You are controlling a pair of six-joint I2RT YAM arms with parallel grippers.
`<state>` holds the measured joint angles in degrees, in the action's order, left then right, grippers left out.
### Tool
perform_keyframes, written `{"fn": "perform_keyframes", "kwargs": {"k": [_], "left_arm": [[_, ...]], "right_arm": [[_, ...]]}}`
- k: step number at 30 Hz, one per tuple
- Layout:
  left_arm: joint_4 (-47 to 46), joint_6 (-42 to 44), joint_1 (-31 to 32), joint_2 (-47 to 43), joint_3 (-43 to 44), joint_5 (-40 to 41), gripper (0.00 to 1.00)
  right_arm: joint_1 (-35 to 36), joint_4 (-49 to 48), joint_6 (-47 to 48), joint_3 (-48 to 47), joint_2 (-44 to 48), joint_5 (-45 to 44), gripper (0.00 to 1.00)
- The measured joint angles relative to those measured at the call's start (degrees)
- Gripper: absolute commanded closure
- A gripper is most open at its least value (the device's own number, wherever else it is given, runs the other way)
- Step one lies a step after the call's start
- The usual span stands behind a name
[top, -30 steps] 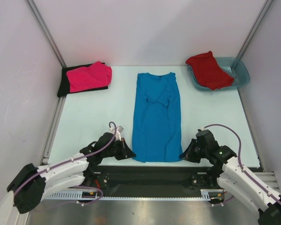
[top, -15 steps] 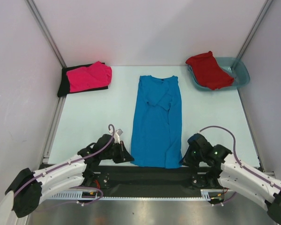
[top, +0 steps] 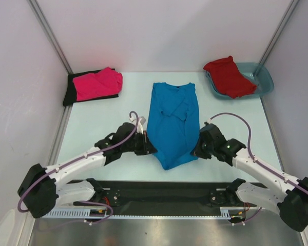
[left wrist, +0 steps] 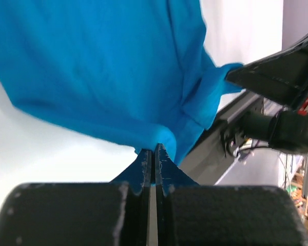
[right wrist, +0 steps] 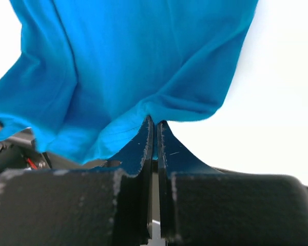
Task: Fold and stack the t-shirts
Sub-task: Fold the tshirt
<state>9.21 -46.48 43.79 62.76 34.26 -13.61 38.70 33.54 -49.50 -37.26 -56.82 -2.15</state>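
The blue t-shirt (top: 172, 120) lies lengthwise in the middle of the table, sleeves folded in, its bottom hem lifted and sagging between the two grippers. My left gripper (top: 148, 145) is shut on the hem's left corner, where blue cloth (left wrist: 108, 77) bunches at the fingertips (left wrist: 155, 148). My right gripper (top: 196, 148) is shut on the right corner, the blue t-shirt (right wrist: 123, 66) hanging from its fingertips (right wrist: 155, 123). A pink t-shirt (top: 97, 83) lies folded on a black t-shirt (top: 72, 93) at the back left. A red t-shirt (top: 228, 76) drapes over the tub.
A translucent teal plastic tub (top: 262, 79) stands at the back right corner. Grey walls close in the table (top: 102, 123) on three sides. A black strip and metal rail (top: 164, 192) run along the near edge by the arm bases.
Both grippers have lifted the blue shirt's bottom hem off the near edge and carried it toward the back; the shirt's lower part now hangs as a pointed sag between them.
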Motion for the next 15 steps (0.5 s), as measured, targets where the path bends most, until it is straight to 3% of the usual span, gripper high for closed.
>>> {"fn": "perform_keyframes", "kwargs": {"k": [8,15], "left_arm": [[0.4,5.5,-7.5,10.8,8.5,-0.3,1.0],[0.0,9.2,-11.8,22.6,16.8,-2.4,1.0]], "right_arm": [[-10.1,-3.5,7.7,-4.5,-6.5,2.9,1.0],[-16.1,-8.6,13.3,-11.7,-18.1,6.8,1.0]]}}
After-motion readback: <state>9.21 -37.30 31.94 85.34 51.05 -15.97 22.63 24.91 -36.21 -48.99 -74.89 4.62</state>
